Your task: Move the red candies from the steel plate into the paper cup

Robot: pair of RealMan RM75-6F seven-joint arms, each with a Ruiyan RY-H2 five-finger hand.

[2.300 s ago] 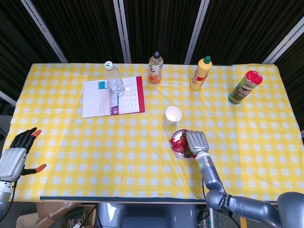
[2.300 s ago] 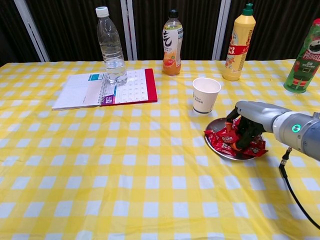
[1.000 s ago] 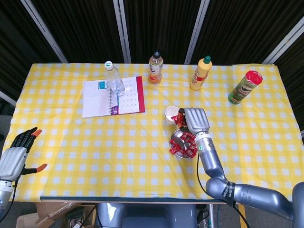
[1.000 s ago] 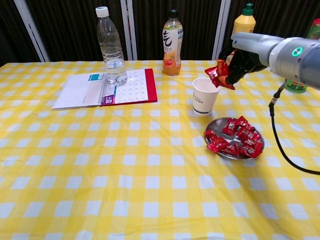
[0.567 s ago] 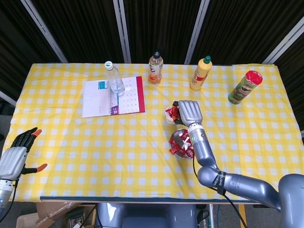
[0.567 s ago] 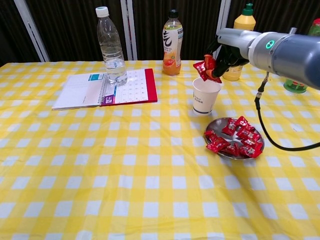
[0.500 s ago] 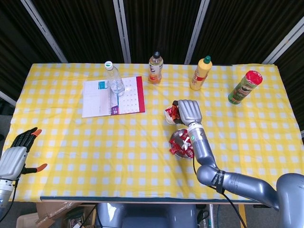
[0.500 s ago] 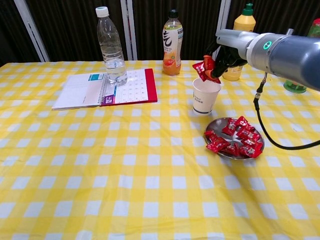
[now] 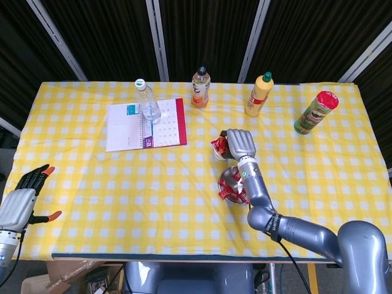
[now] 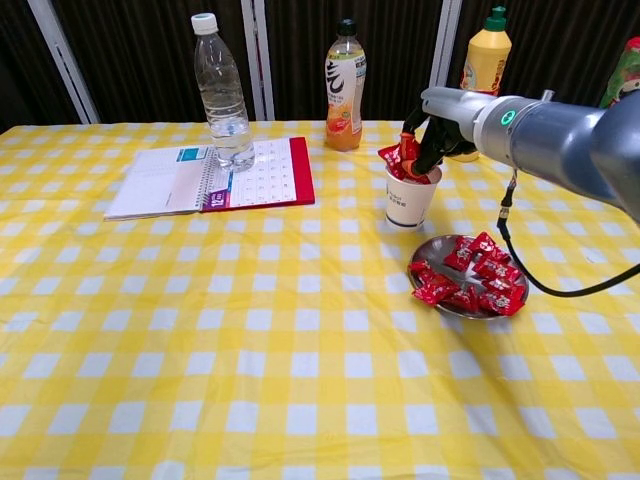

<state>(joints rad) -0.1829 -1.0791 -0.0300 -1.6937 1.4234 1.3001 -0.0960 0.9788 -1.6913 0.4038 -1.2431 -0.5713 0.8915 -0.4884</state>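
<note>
Red candy (image 10: 398, 158), pinched by the right hand (image 10: 428, 140), has been lowered to the cup's (image 10: 409, 196) mouth, release looks next.

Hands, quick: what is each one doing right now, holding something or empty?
Left hand: open, holding nothing, at the table's near corner.
Right hand: holding a red candy at the paper cup mouth.
</note>
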